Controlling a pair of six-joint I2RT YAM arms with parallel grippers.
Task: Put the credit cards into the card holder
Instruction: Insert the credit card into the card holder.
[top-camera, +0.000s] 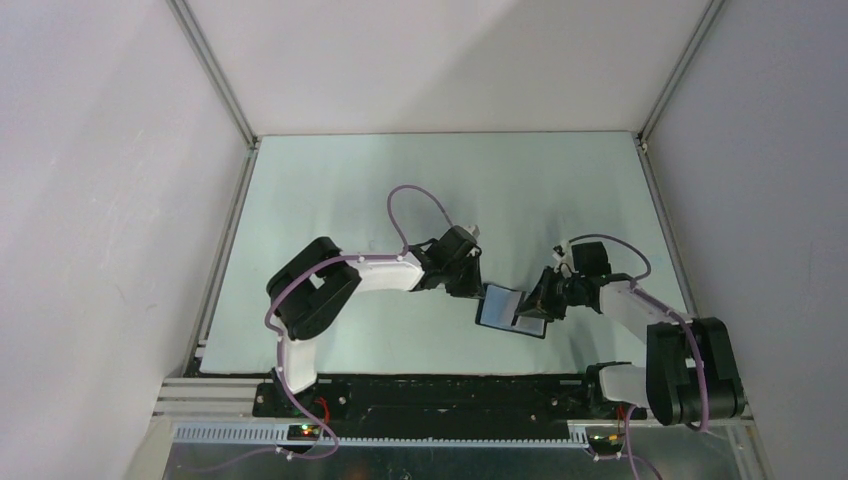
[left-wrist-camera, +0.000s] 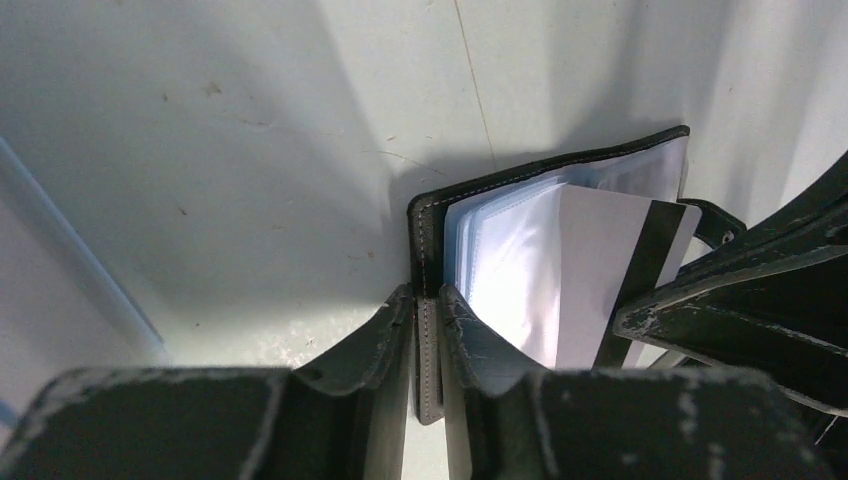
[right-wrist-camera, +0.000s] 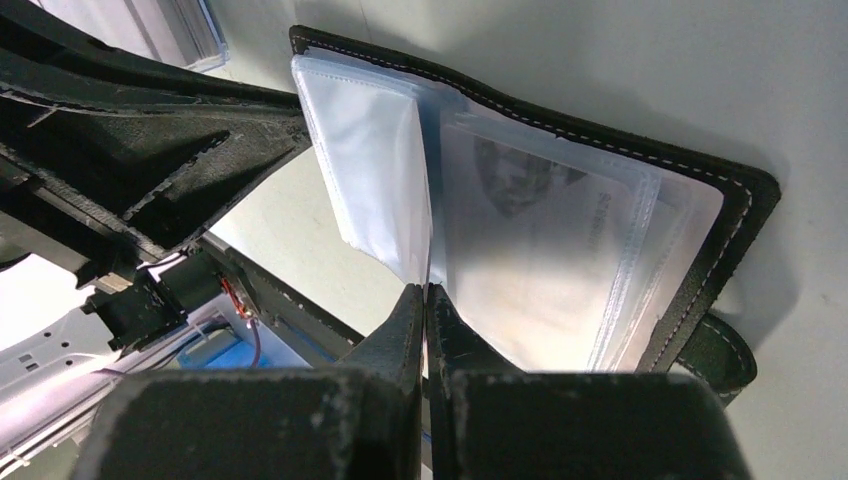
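Observation:
The card holder (top-camera: 497, 305), a black wallet with clear inner sleeves, lies open on the pale table between my two grippers. My left gripper (left-wrist-camera: 428, 292) is closing on the edge of its black cover (left-wrist-camera: 424, 225). A white credit card (left-wrist-camera: 590, 270) with a black stripe stands partly among the sleeves, and my right gripper (right-wrist-camera: 426, 290) is shut on it; in the right wrist view the card is edge-on. One loose sleeve (right-wrist-camera: 365, 170) is flipped up beside it. Another sleeve holds a printed card (right-wrist-camera: 530, 230).
The grey walls of the enclosure stand on three sides of the pale table (top-camera: 400, 190). The arms' base rail (top-camera: 430, 400) runs along the near edge. The left gripper's fingers (right-wrist-camera: 170, 140) sit close beside the wallet in the right wrist view.

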